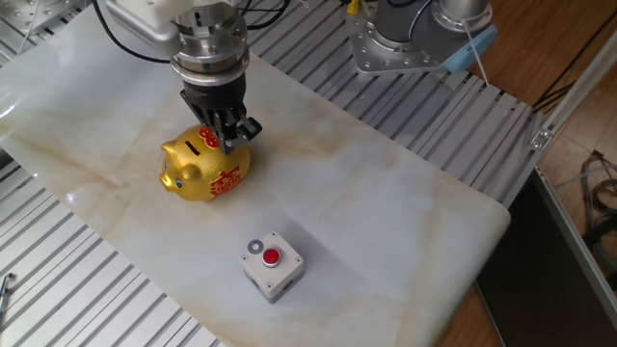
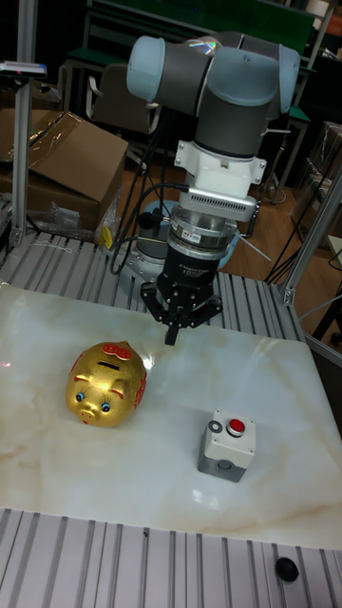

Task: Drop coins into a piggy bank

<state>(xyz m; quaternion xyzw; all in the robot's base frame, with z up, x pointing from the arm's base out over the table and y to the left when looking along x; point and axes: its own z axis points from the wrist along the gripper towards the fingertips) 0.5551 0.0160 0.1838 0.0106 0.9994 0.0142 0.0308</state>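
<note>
Gripper (image 1: 228,138) hangs from the UR5 arm (image 2: 223,90), pointing down, just behind and to the rear side of the piggy bank (image 1: 203,165). In the tall fixed view the gripper (image 2: 176,328) sits above the marble bench (image 1: 386,207), its tip near the pig's (image 2: 107,382) back end — contact between the two cannot be judged from either view.

Jaws: drawn together to a narrow point, nothing visible between them.

Piggy bank: gold, red characters on its flank, standing upright on the bench, slot (image 1: 199,147) on its back facing up and uncovered.

Coin (image 1: 254,248): one small grey disc with a lighter centre, lying flat on top of the white button box (image 1: 273,267), just beside the red button (image 1: 272,256). In the tall fixed view the coin (image 2: 217,427) is at the box's corner — well apart from both pig and gripper.
</note>
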